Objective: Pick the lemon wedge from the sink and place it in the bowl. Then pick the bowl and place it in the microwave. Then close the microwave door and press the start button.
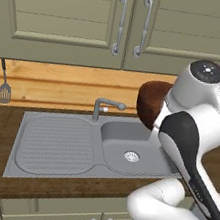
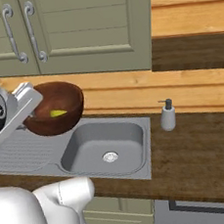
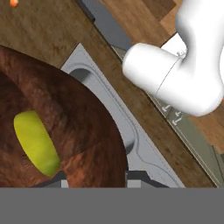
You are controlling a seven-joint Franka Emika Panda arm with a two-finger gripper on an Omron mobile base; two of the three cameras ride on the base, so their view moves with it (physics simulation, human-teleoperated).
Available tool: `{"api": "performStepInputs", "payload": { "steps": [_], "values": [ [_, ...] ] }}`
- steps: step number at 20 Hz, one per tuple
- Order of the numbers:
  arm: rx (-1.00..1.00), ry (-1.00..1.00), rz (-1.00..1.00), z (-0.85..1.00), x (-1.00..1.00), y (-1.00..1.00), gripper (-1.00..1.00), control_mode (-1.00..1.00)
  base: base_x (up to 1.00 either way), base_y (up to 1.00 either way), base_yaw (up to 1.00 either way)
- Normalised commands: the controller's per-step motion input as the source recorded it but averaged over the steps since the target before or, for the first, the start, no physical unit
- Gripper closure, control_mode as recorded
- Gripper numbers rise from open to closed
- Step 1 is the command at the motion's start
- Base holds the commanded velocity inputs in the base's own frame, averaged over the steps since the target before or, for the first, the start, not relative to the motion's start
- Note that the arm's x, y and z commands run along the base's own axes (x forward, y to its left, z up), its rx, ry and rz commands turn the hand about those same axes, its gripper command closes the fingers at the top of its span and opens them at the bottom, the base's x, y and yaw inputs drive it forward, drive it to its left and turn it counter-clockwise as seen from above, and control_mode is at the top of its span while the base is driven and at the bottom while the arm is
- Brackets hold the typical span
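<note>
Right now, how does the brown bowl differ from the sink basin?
The bowl is round and reddish-brown; the sink basin is rectangular and grey. The bowl is lifted above the counter at the gripper, while the sink is set into it. The bowl holds the lemon wedge; the sink has none. Both are deep.

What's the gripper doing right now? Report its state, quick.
Gripper: closed on the rim of the bowl, which is lifted above the sink with the lemon wedge inside.
</note>
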Motion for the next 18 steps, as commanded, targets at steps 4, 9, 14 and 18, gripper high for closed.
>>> {"api": "performStepInputs", "payload": {
  "steps": [4,9,14,18],
  "values": [
    [0.0,-0.06,0.04,0.37,-0.43,-0.14,1.0,-1.0,0.0,0.0,0.0],
    [0.0,-0.02,0.08,0.09,-0.13,-0.02,1.0,1.0,-0.03,0.0,0.0],
    [0.0,0.0,0.0,0.0,0.0,0.0,1.0,1.0,-0.84,-0.35,-0.02],
    [0.0,0.0,0.0,0.0,0.0,0.0,1.0,1.0,-0.71,-0.49,-0.34]
  ]
}}
